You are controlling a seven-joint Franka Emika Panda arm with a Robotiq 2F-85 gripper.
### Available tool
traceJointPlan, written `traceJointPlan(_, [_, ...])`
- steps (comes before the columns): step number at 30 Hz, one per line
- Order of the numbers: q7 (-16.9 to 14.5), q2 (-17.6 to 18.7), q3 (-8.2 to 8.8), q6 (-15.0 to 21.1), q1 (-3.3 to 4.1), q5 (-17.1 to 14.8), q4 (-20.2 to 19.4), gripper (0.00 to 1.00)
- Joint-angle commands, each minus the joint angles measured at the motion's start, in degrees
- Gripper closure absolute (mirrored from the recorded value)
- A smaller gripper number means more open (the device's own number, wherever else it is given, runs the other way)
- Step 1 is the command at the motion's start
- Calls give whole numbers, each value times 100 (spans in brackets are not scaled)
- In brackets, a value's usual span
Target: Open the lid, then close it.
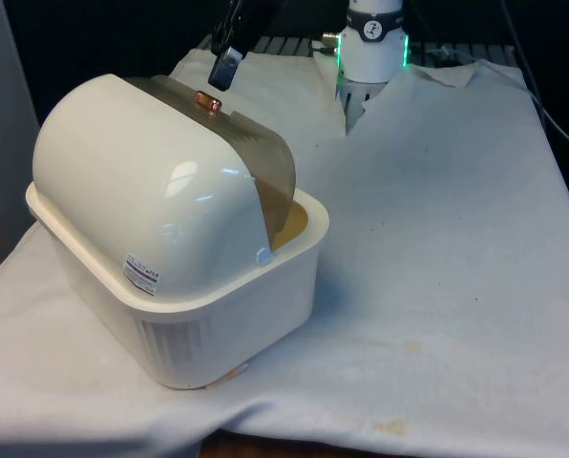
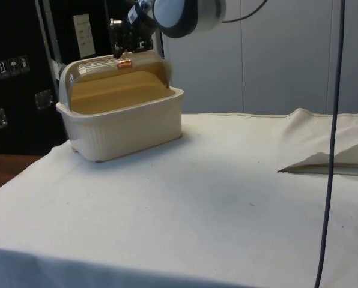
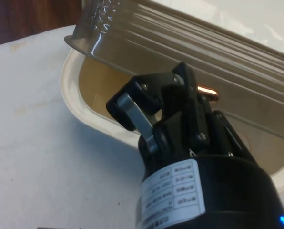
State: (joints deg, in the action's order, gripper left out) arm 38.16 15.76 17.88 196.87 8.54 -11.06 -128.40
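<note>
Contact at the copper handle is what we are judging first: the gripper is hanging just above and beside it, and we cannot tell whether it is released or clenched. The handle is sitting directly below the fingertips, on the translucent brown roll-top lid of the cream bread box.

We are reading the lid as partly rolled back, its lower edge standing clear of the tub's rim with the tan interior showing beneath. Whichever way the lid is travelling, we are advising a push that follows the curve of the dome, not a straight press, so the knob is not slipping out from under the fingers. Keeping the force light matters too, since the box is standing free on the white cloth and could be sliding.

The lid is ribbed and glossy; the tub below the gripper has fluted sides.
</note>
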Motion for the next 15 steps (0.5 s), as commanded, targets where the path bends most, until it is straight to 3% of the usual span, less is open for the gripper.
traceJointPlan(1, [46,-57,29,17,29,-74,-74,100])
traceJointPlan(15, [498,-223,-11,-92,-6,-52,-298,100])
